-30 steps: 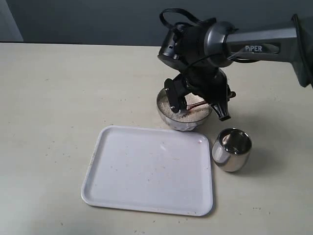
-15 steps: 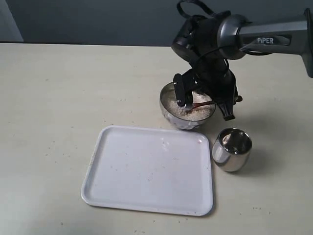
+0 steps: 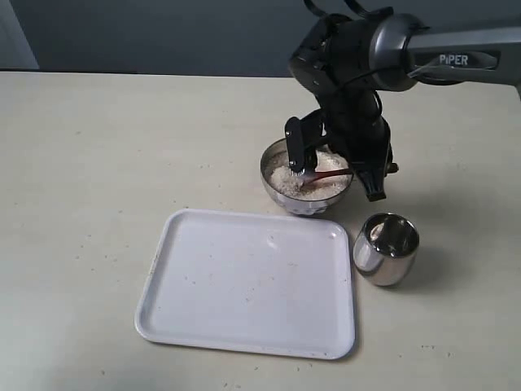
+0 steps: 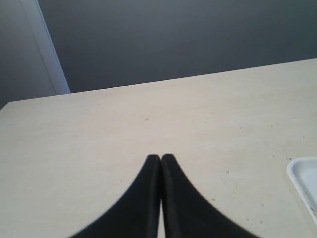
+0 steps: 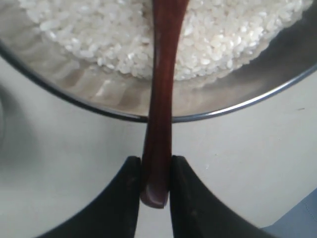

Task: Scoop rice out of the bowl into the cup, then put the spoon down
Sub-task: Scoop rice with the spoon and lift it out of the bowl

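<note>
The right hand (image 3: 335, 169) is over the bowl (image 3: 303, 204), and it holds the spoon (image 3: 328, 173) by the end of the handle. In the right wrist view the two black fingers (image 5: 130, 193) press the brown handle from both sides, so the right hand (image 5: 156, 171) is narrow and closed on the spoon (image 5: 161, 74). The handle crosses the rim of the bowl (image 5: 99, 94) and the front part of the spoon goes into the rice (image 5: 99, 29). The scoop itself I cannot see well.

The rice (image 3: 285, 175) makes a pale heap inside the bowl. The bowl stands on the desk (image 3: 98, 163), just behind the far edge of a white tray (image 3: 244, 285).

The cup (image 3: 385, 248) stands upright on the desk, just beside the right edge of the tray and near the bowl — but apart from it. If there is rice in the cup, I cannot tell.

The left hand (image 4: 161, 159) is seen only in its own wrist view. Its two dark fingers touch each other at the tips and hold nothing — it hangs above a bare part of the desk (image 4: 99, 129), with a corner of the tray (image 4: 303, 178) at the side.
</note>
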### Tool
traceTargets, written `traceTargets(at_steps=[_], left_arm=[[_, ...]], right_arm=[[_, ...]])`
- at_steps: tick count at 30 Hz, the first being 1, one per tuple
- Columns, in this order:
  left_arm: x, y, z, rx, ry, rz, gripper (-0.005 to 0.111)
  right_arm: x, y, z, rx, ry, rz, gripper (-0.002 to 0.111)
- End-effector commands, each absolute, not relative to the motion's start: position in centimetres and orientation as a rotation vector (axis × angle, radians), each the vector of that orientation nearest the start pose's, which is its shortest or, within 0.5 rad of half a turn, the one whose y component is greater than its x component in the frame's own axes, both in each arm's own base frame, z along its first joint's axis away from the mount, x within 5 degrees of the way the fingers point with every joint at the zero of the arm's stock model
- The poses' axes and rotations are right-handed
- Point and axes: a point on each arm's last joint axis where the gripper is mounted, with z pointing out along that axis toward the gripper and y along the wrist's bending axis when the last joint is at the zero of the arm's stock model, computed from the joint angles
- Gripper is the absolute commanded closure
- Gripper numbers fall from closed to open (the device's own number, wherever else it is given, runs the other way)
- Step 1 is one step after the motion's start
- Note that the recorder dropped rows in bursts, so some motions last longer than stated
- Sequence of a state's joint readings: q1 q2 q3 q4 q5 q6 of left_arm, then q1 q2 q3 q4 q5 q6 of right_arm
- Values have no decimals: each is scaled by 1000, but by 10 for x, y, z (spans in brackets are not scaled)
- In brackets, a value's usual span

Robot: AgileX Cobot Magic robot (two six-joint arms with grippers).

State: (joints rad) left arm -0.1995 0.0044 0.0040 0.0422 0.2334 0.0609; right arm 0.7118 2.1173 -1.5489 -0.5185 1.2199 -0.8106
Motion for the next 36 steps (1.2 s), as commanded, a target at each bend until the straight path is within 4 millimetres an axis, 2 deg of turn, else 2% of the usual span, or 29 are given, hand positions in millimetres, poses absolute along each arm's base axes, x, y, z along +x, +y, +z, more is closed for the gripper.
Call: traceTargets(at_steps=[1,7,14,22,30,36], left_arm=[[55,-10,192,249,1698,-71,106],[55,-10,192,249,1698,-71,106],[55,-10,192,249,1698,-71,106],[55,-10,192,249,1698,-71,106],[55,-10,192,249,1698,-71,106],[55,-10,192,249,1698,-71,106]], right_arm=[[335,232,172,-2428,2078,-737,108],[335,229,182,-2389,2098,-702,108],[340,214,193,-2305,2184,-589,108],[341,210,192,-2292,2223,-487,108],[347,196,192,-2205,2323,-369,108],[350,190,192,-2175,2355,-341,108]])
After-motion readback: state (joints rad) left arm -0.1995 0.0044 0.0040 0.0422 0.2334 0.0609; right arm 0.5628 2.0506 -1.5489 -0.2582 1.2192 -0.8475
